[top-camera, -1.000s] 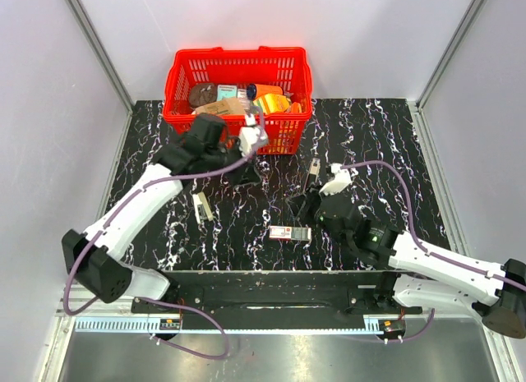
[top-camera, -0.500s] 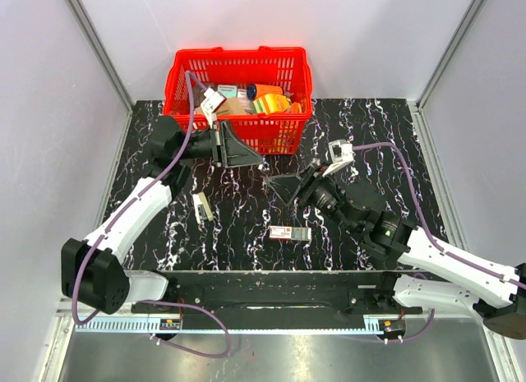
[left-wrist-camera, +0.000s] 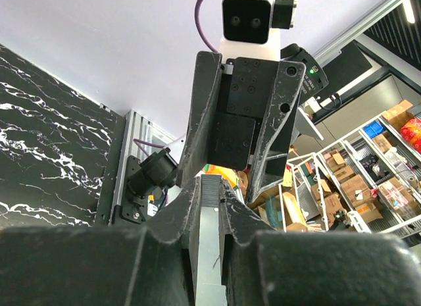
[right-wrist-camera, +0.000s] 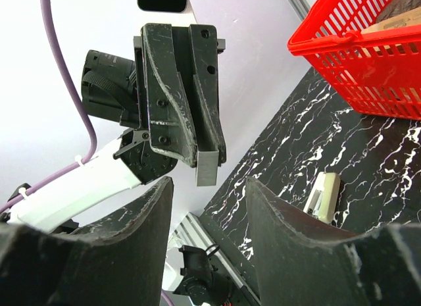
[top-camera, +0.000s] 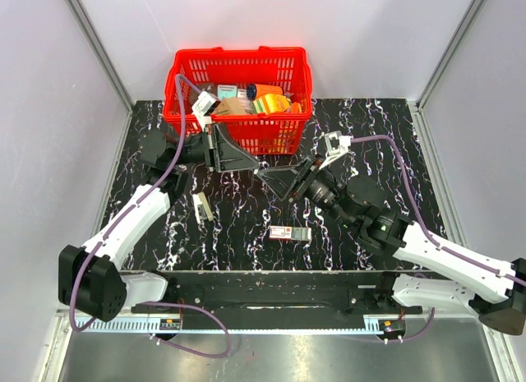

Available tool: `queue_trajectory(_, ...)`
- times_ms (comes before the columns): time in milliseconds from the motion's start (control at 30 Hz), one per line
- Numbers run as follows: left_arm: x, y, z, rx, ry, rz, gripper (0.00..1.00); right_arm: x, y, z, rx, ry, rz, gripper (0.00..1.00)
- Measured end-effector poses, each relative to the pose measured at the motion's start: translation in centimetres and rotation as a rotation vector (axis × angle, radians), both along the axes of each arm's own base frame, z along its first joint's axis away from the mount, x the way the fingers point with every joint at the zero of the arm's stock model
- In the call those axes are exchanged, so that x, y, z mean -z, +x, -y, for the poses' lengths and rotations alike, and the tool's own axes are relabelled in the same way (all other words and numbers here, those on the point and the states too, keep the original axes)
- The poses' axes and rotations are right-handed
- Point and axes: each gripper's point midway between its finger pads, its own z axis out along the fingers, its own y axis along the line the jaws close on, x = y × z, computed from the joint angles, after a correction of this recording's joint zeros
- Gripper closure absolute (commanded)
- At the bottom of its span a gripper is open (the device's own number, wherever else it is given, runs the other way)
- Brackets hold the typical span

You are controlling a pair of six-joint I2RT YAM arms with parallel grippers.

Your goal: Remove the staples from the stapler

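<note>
My left gripper is raised in front of the basket, pointing right. It is shut on a slim pale grey metal piece that is ribbed at its tip, like a strip of staples. In the right wrist view this piece sticks out of the left gripper. My right gripper is open and empty. It faces the left gripper from the right, a short way from the piece, which sits between its two fingertips in the right wrist view. The dark stapler body does not show; my right arm covers the spot behind it.
A red basket full of items stands at the back, just behind my left gripper, and also shows in the right wrist view. A small cream object lies left of centre. A white-and-red labelled box lies near the front.
My left gripper rose higher and swung to point right. My right gripper lifted and moved left to face it. The small dark item behind the right arm is now covered.
</note>
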Motion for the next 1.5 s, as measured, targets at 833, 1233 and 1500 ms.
queue_trajectory(833,0.1,-0.5,-0.2,-0.005,0.012,0.001,0.88,0.7,0.4,-2.0,-0.035,-0.014,-0.002,0.69)
queue_trajectory(1233,0.5,-0.4,-0.2,-0.024,0.030,0.006,0.39,0.7,0.3,-2.2,-0.046,-0.013,0.001,0.82)
queue_trajectory(1500,1.2,2.1,-0.4,-0.160,0.187,0.125,0.31,4.5,1.0,-0.9,0.027,-0.150,-0.092,0.87)
